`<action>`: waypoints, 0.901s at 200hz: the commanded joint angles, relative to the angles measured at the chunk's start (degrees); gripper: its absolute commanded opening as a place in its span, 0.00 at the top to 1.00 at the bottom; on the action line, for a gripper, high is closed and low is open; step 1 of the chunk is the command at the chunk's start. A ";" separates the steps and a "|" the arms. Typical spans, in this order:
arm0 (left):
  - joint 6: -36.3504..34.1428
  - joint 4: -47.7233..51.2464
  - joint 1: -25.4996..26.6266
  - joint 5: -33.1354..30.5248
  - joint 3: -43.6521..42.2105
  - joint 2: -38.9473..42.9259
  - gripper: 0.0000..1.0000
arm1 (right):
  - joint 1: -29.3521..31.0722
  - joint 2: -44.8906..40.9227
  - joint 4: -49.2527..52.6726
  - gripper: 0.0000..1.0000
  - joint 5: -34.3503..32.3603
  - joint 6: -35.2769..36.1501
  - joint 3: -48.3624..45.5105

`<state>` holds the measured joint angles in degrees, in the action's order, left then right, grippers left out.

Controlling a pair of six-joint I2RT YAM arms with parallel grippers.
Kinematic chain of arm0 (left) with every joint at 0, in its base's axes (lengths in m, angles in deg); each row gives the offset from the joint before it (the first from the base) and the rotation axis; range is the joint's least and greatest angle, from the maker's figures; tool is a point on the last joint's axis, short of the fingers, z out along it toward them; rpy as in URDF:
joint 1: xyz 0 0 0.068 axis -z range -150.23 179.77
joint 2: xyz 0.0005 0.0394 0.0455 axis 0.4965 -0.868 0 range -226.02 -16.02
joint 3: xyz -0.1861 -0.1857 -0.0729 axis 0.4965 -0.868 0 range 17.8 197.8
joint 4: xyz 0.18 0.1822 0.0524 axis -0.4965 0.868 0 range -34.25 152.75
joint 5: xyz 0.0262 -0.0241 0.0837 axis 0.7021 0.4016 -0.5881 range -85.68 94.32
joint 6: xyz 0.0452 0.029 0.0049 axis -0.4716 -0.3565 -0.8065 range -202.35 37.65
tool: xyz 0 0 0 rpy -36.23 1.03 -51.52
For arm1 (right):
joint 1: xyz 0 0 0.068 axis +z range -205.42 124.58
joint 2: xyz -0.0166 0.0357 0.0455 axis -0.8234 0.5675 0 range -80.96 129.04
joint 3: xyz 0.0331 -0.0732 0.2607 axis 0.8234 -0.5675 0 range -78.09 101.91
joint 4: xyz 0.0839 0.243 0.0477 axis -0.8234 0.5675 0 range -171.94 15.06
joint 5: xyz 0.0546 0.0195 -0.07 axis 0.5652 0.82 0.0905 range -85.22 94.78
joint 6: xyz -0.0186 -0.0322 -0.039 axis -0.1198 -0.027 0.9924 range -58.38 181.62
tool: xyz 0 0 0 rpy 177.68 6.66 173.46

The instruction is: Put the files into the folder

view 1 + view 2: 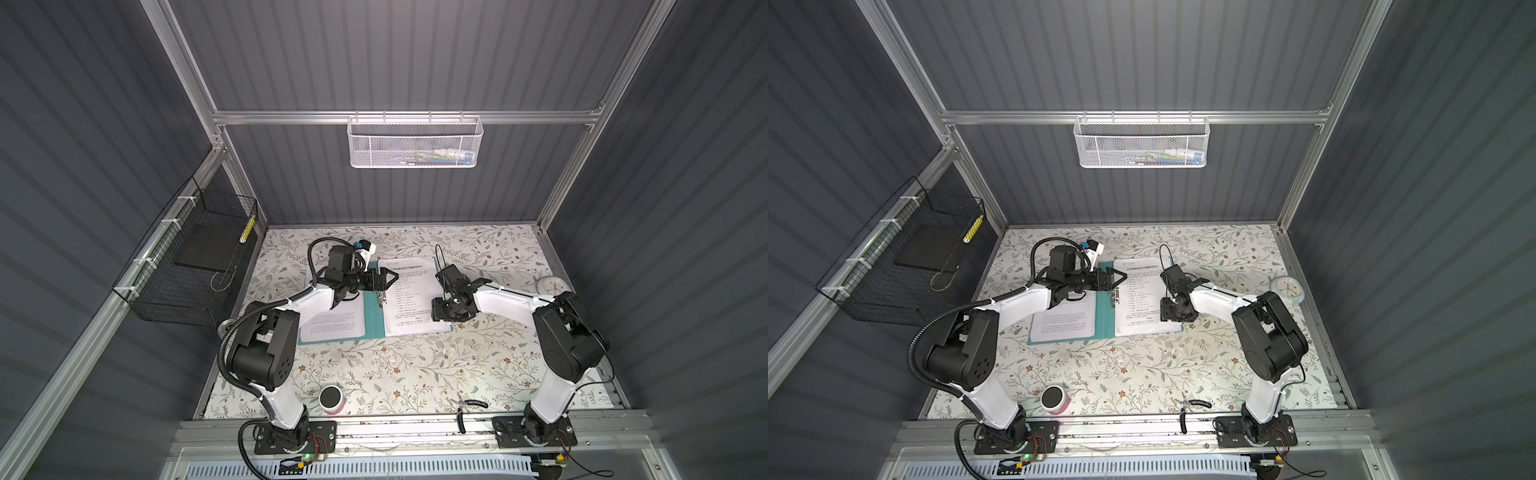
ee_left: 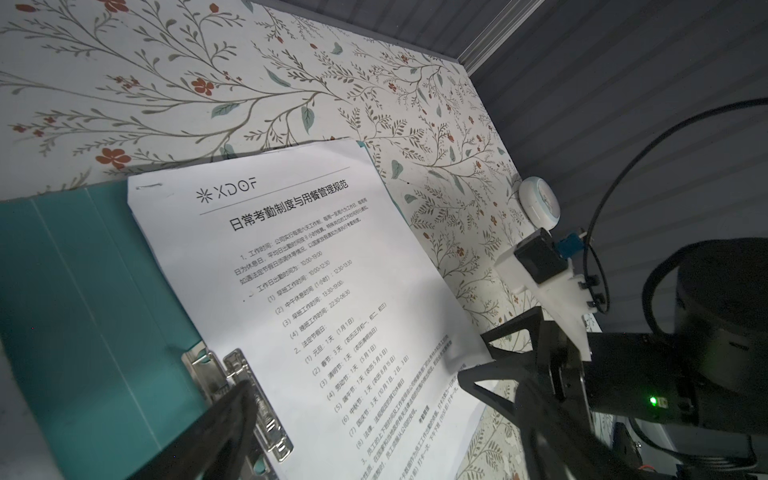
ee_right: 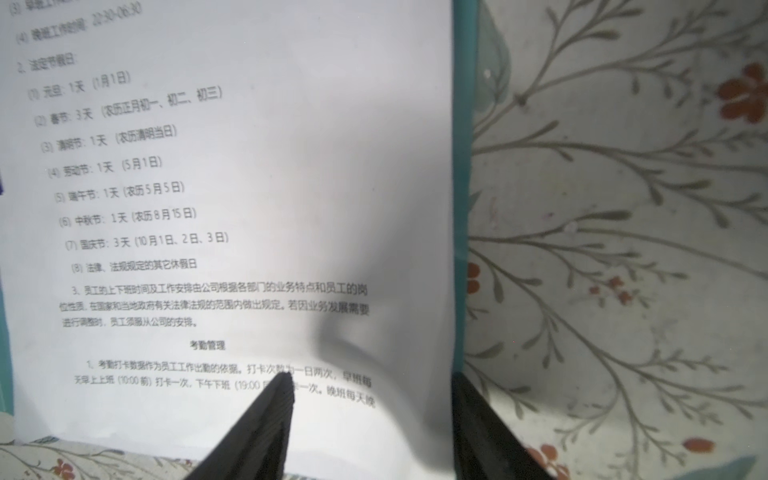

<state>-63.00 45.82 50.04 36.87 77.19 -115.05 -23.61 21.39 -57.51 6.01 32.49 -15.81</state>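
left claw (image 1: 390, 279) spread wide, holding nothing, over the folder's metal clip (image 2: 216, 370). Left wrist view shows both fingers, one right at that clip. right claw (image 3: 371, 376) about half open, no closed grip visible: one tip on the files (image 1: 411, 299), the other at their outer edge, paper humped between. Only the right wrist view shows that. Top views alone show the folder (image 1: 374, 318) lying open on the tabletop (image 1: 415, 365), files on its right flap, another printed sheet (image 1: 336, 322) on its left.
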 commanded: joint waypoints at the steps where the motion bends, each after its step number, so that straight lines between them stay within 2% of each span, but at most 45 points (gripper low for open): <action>1: 0.16 0.26 -0.06 0.67 -0.34 -0.64 0.03 | 0.44 -0.52 1.66 0.39 -1.05 0.10 1.43; 109: 0.09 0.33 -0.08 0.75 -0.15 -1.17 0.03 | 1.33 0.86 3.07 0.39 -1.58 0.47 2.23; 180: -0.35 5.31 -0.06 -5.53 -0.16 0.79 0.03 | 1.05 -5.95 9.31 0.36 -2.37 1.73 3.84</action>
<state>-63.04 47.81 50.04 34.38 77.19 -115.05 -22.50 19.64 -52.64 4.90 33.52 -14.28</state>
